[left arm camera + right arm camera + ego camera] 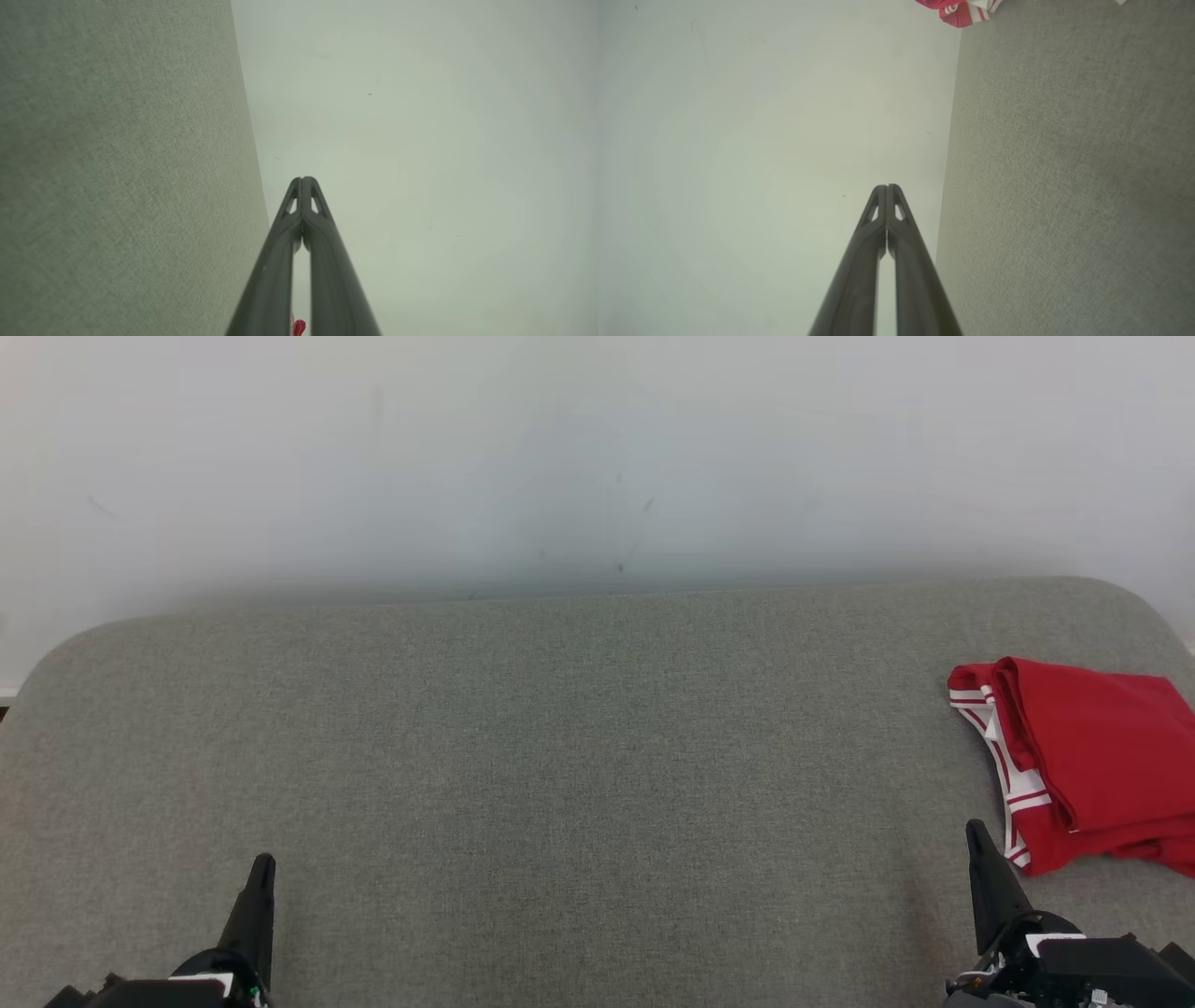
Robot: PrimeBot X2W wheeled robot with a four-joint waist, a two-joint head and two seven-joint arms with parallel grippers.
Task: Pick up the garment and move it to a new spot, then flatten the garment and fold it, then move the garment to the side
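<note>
The garment (1088, 761) is red with a red-and-white striped band, folded into a compact bundle at the far right of the grey fabric surface (560, 756). A corner of the garment (959, 11) shows at the top of the right wrist view. My right gripper (976, 831) stands shut and empty at the lower right, just left of the bundle's near corner and apart from it. My left gripper (264, 863) is shut and empty at the lower left, far from the garment. In each wrist view the fingertips (303, 179) (887, 187) press together with nothing between them.
A pale wall (597, 457) rises directly behind the grey surface. The surface has rounded back corners, and its right edge runs close to the garment. A tiny red speck (299, 326) shows between the left fingers' bases.
</note>
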